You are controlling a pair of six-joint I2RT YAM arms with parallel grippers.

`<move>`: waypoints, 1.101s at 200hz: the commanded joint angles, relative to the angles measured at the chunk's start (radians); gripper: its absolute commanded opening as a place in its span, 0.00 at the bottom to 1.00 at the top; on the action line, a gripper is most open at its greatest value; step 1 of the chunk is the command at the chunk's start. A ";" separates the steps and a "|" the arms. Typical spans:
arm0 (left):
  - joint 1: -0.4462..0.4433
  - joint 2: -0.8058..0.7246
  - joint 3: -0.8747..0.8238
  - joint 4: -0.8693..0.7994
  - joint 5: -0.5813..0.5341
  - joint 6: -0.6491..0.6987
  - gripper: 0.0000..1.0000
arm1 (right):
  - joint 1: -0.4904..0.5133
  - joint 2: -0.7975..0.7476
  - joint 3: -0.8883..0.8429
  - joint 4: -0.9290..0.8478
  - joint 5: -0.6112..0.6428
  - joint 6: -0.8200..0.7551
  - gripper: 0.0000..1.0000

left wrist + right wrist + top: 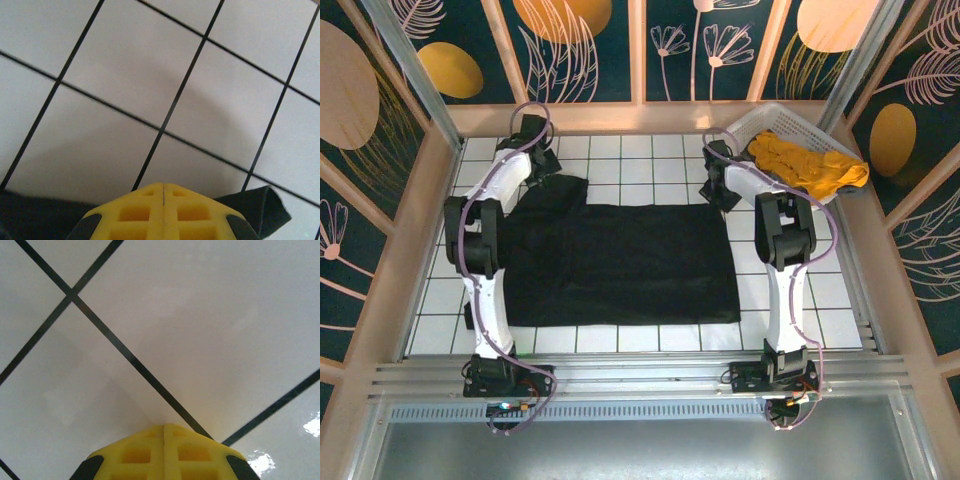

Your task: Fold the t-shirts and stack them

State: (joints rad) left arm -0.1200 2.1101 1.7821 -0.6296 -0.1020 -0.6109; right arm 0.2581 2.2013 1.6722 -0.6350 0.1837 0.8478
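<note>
White tiled tabletop (620, 160), dark grid lines. Plain black short-sleeved cloth t-shirt (620, 262) lies spread flat across the middle, one sleeve toward far left. White plastic lattice basket (752, 117) sits at far-right corner.

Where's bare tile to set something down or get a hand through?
Free tile: the far strip between the black t-shirt and the back rail, and the patch between the shirt's right edge and the right rail, past the right arm. Crowded: far right corner, white basket holding the orange t-shirt.
</note>
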 commanded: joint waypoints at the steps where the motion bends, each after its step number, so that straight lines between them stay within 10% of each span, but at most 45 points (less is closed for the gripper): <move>1: -0.004 -0.128 -0.099 0.009 -0.001 -0.010 0.00 | 0.017 -0.098 -0.054 0.025 0.031 -0.072 0.00; 112: -0.004 -0.788 -0.620 -0.140 -0.138 -0.165 0.00 | 0.079 -0.540 -0.512 0.096 0.020 -0.167 0.00; 220: -0.003 -1.008 -0.788 -0.392 -0.111 -0.328 0.00 | 0.085 -0.730 -0.791 0.040 -0.032 -0.137 0.00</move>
State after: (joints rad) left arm -0.1200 1.1454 1.0420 -0.9340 -0.2356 -0.8650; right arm 0.3325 1.5017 0.9062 -0.5613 0.1669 0.7052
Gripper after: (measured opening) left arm 0.043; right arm 0.044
